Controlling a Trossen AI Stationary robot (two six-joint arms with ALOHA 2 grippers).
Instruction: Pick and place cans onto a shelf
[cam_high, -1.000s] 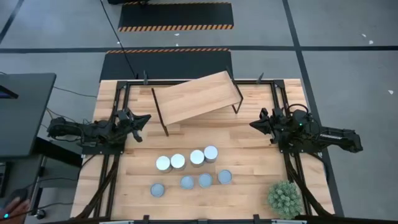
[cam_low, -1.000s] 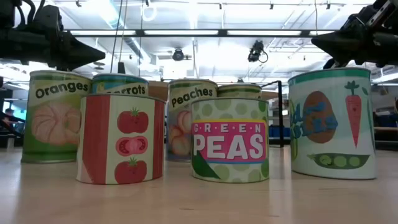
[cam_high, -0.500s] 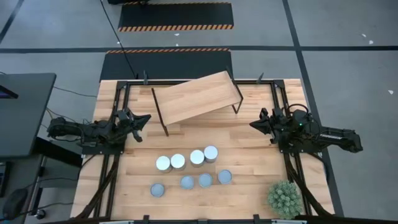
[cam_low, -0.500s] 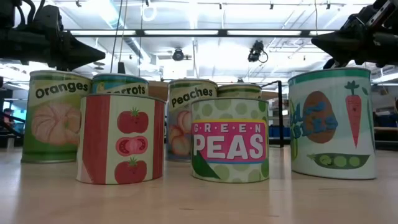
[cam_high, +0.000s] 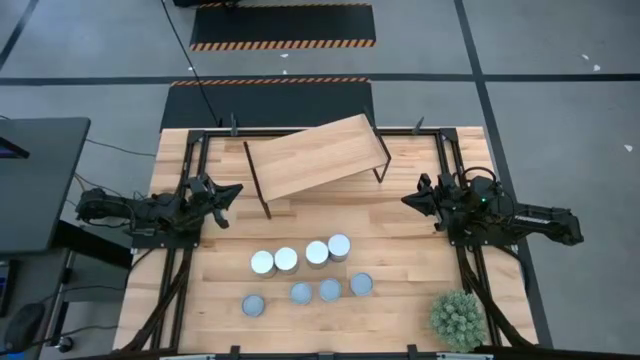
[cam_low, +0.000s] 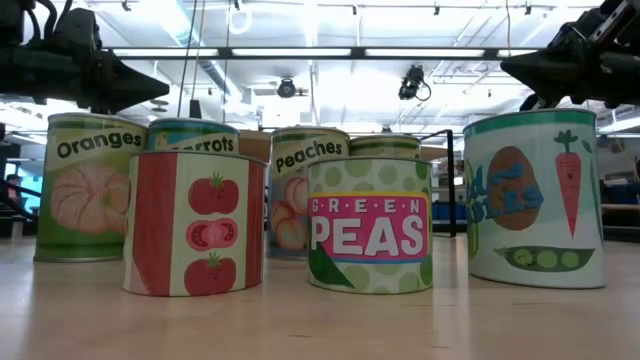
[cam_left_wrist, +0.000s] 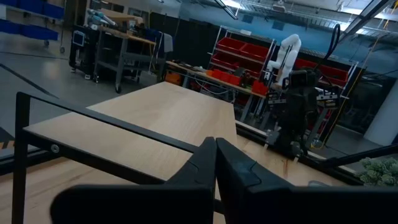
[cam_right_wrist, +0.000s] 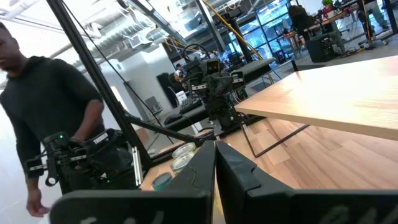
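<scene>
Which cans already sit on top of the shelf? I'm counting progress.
None: the light wood plank shelf on black legs is bare on top. All eight small round-topped cans stand on the table. Beneath the plank is hidden.

Spiky green plant ball (cam_high: 458, 319) sits on the wooden worktop (cam_high: 400, 225), near-right corner. Dark desk (cam_high: 35, 180) stands left of the worktop. Black floor mats with orange hazard stripes (cam_high: 282, 26) lie beyond it. Person in dark top (cam_right_wrist: 46, 109) stands in the room.
</scene>
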